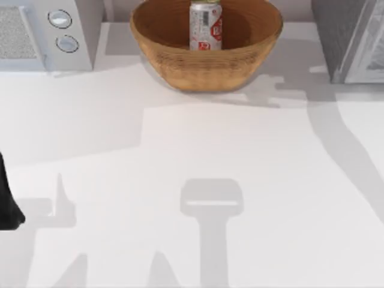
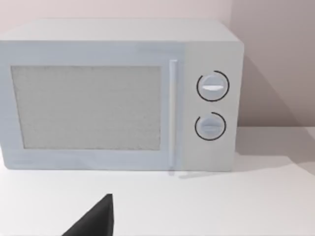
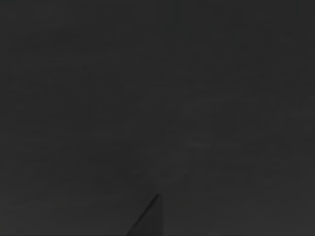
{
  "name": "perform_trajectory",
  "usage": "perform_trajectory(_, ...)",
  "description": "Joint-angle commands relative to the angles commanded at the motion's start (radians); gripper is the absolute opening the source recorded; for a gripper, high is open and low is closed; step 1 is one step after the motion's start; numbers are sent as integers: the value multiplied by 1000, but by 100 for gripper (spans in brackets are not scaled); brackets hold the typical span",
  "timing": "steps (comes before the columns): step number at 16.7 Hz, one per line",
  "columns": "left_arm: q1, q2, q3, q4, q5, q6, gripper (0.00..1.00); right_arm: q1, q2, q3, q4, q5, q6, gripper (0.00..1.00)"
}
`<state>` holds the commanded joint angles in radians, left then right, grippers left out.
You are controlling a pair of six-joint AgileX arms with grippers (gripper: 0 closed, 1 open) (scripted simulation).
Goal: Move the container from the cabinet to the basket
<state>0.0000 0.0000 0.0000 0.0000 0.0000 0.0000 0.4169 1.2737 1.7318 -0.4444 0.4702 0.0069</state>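
Left arm: parked at the far left edge of the top view, low on that side, a dark part [image 1: 7,198] just entering.
Left gripper: one dark fingertip [image 2: 96,219] pokes into the left wrist view; no object against it.
Right wrist view: dark.
Right gripper: a slightly darker finger tip [image 3: 150,216] barely stands out there.

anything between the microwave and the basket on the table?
Nothing. In the top view, bare white tabletop separates the microwave from the wicker basket, which holds the upright can.
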Motion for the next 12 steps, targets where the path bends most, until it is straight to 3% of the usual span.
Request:
perform_trajectory(7,0,0,0,0,0,0,100,-79,141,99,43,-77,2,100)
perform_trajectory(12,0,0,0,0,0,0,100,-73,125,89,43,-76,0,100)
